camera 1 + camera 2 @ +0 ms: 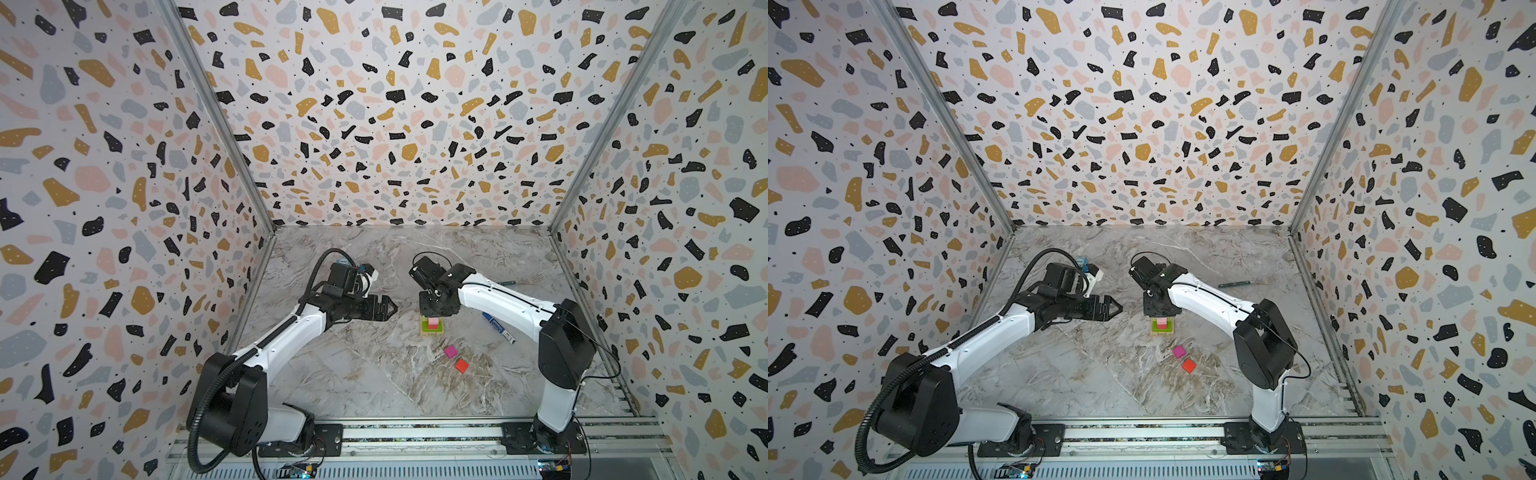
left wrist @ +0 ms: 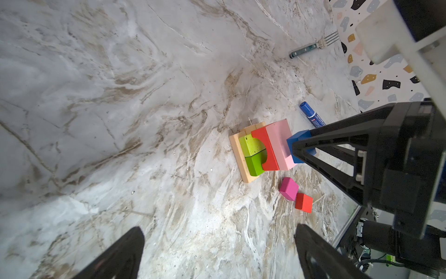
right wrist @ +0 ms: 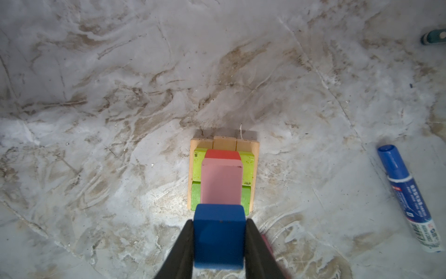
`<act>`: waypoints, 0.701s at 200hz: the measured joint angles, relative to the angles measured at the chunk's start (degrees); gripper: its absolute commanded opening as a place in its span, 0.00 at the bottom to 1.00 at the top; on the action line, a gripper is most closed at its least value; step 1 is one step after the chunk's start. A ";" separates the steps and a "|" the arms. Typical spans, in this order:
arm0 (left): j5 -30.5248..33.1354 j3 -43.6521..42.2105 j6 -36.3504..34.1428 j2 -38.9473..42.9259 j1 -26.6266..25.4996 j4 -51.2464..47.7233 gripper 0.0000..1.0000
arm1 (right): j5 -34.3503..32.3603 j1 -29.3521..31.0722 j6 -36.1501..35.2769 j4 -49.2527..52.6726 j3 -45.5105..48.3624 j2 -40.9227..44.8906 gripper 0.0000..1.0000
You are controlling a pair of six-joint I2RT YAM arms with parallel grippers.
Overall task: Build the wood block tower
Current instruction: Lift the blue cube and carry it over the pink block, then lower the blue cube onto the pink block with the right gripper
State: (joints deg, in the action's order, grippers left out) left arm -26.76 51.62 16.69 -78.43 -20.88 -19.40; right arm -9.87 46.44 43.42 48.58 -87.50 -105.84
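We should centre the blue cube [image 3: 218,241], clamped in our right gripper [image 3: 219,223], on the pink block [image 3: 221,183] beyond its fingertips (left gripper [image 1: 388,309] gapes empty).

A blue-capped marker [image 3: 409,196] and a fork [image 2: 311,47] lie apart on the marble tabletop [image 2: 120,120].

Marbled grey-brown tabletop [image 2: 120,96]. Tan wooden base slats [image 3: 224,143], lime-green wooden blocks [image 3: 247,166], red wooden block [image 3: 223,154], pink wooden oblong [image 3: 220,183], blue wooden cube [image 3: 218,232], magenta wooden cube [image 2: 289,188], orange-red wooden cube [image 2: 303,203].
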 measured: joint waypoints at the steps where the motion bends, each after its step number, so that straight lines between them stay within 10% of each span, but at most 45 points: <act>1: 0.00 -0.02 0.02 0.00 0.00 0.00 0.98 | 0.00 0.00 0.02 0.00 0.00 -0.02 0.26; 140: 0.00 -0.04 0.00 0.00 0.00 0.02 0.98 | -0.09 0.00 0.26 -0.66 0.00 -0.76 0.26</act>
State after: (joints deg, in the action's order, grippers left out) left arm -26.76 51.57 16.69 -78.43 -20.88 -19.38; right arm -9.96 46.44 43.68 47.92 -87.50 -106.61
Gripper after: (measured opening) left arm 0.984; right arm 0.323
